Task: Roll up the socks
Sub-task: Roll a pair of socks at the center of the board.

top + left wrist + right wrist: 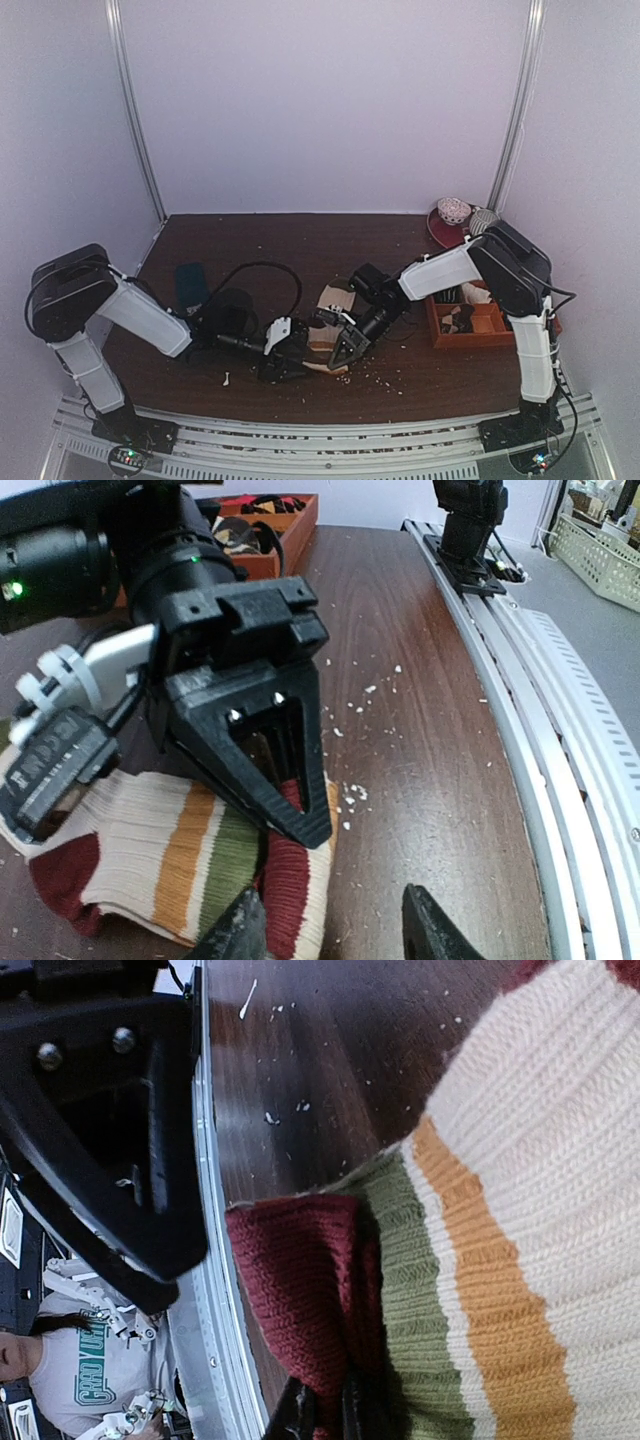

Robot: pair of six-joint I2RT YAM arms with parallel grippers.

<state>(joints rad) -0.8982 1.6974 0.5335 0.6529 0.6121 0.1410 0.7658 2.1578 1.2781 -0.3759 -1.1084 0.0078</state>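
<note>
Nearest the lens: left pincer point(335, 935), tips spread, bare tabletop point(430, 700) and a dark-red sock cuff edge between them. The socks point(150, 845) lie flat just ahead of it, off to that camera's left. The dark-red cuff edge is touching or nearly touching one tip, can't tell which.

On that cuff sits the right pincer point(322, 1412), tips close together with red knit bunched between them. Reads as pinching the socks.

From the top view the pair lies close to the near edge, between the two pincers. Long axis runs roughly near-to-far, red end toward the rail point(560, 740). Foreshortened, so that's rough. Both arms are at the cuff, right on it, left just beside.

My read: the roll starts at this end and runs away from the rail.

Thick ribbed knit, cream body, cross bands in orange, olive, dark red. Soft and limp, likely slumps if unpinned. Tabletop is smooth dark wood grain, dotted with white flecks point(350, 795). Orange tray point(490, 325) sits well apart on the right.
</note>
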